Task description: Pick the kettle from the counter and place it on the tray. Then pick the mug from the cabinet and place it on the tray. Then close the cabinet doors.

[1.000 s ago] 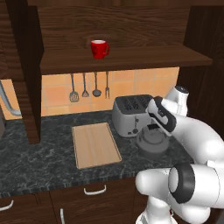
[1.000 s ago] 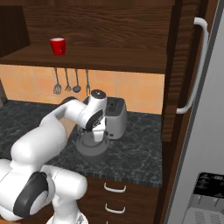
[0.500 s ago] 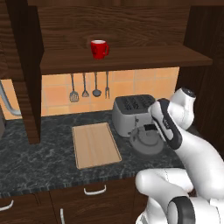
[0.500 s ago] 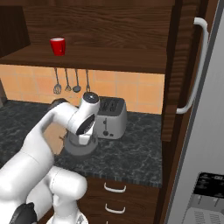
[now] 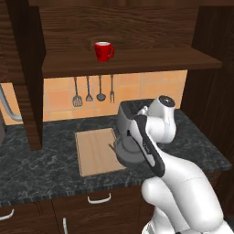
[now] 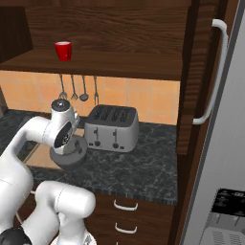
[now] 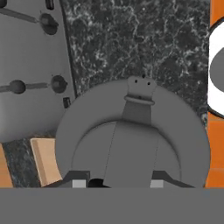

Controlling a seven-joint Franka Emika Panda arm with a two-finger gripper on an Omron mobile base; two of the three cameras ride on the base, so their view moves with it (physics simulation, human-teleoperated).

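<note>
Veined black counter (image 5: 55, 173) w/ gripper (image 7: 114, 183) clamped on round grey kettle (image 7: 131, 135) handle

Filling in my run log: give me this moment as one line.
phase: carrying kettle to tray | gripper: shut on kettle handle | mug: on cabinet shelf | doors: shut

no readable text, labels, brands or numbers anywhere; panel on the grey appliance (image 6: 229, 210) at lower right shows marks too small to read
</note>
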